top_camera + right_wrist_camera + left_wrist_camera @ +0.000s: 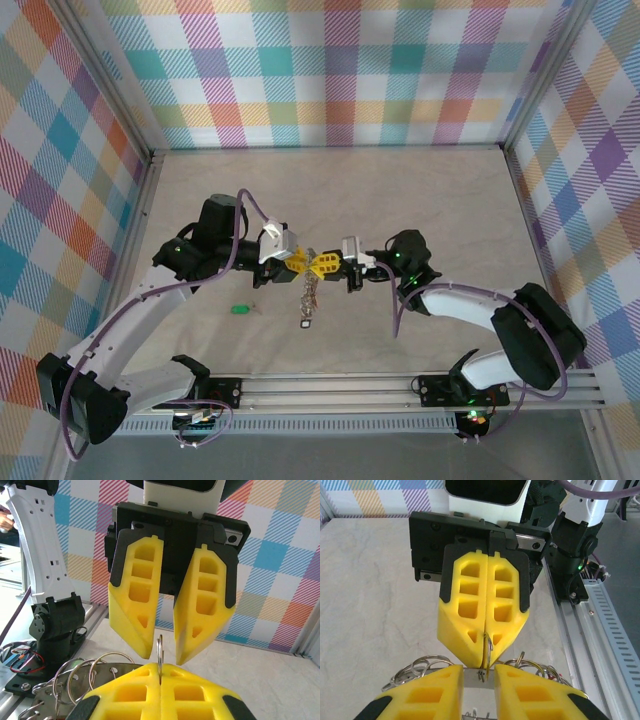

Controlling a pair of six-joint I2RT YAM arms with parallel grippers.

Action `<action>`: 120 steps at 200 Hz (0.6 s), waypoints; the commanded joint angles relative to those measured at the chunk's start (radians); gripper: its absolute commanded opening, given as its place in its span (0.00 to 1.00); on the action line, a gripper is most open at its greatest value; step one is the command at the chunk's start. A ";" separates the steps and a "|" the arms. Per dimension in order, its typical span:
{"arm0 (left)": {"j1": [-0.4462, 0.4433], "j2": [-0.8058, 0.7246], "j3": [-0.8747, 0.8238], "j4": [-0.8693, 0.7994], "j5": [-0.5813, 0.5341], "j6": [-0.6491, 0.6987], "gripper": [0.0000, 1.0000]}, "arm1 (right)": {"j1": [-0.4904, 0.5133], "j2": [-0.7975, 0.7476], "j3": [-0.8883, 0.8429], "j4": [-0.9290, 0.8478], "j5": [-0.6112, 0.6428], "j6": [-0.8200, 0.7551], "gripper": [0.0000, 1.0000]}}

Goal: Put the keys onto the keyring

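The right gripper [160, 679] clamps tight on the thin wire of the keyring [159, 646], which stands edge-on out of its closed jaws. Facing it tip to tip, the left gripper [479, 676] has its jaws parted, one on either side of the same wire; whether they touch it cannot be made out. A metal strip hung with wire rings dangles directly beneath the meeting jaws. One green-tagged key [240, 308] lies on the table [430, 200], well apart, on the left gripper's outer side.
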 commanded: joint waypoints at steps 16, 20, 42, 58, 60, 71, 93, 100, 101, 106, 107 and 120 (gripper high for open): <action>-0.013 0.007 0.004 0.023 0.027 0.031 0.13 | 0.008 0.004 0.056 0.045 -0.037 0.002 0.00; -0.012 0.008 0.004 0.019 0.028 0.034 0.13 | 0.008 0.004 0.057 0.043 -0.036 0.003 0.00; -0.014 0.009 0.005 0.014 0.028 0.037 0.13 | 0.010 0.007 0.062 0.041 -0.033 0.005 0.00; -0.015 0.011 0.004 0.013 0.025 0.039 0.13 | 0.013 0.008 0.066 0.045 -0.030 0.007 0.00; -0.016 0.009 0.003 0.013 0.024 0.039 0.13 | 0.012 0.008 0.067 0.046 -0.031 0.008 0.00; -0.016 0.009 0.003 0.014 0.022 0.037 0.12 | 0.013 0.010 0.070 0.046 -0.031 0.012 0.00; -0.016 0.003 0.001 0.025 0.026 0.033 0.07 | 0.018 0.012 0.074 0.039 -0.034 0.011 0.00; -0.016 0.002 0.003 0.027 0.031 0.033 0.06 | 0.019 0.013 0.074 0.037 -0.034 0.011 0.00; -0.016 0.002 0.003 0.028 0.031 0.033 0.05 | 0.018 0.013 0.074 0.037 -0.034 0.011 0.00; -0.016 0.002 0.004 0.027 0.036 0.033 0.02 | 0.020 0.012 0.074 0.035 -0.032 0.011 0.00; -0.016 0.002 0.004 0.026 0.036 0.033 0.02 | 0.020 0.012 0.074 0.034 -0.031 0.011 0.00; -0.016 -0.002 0.009 0.016 0.037 0.040 0.00 | 0.020 0.009 0.074 0.021 -0.024 0.007 0.00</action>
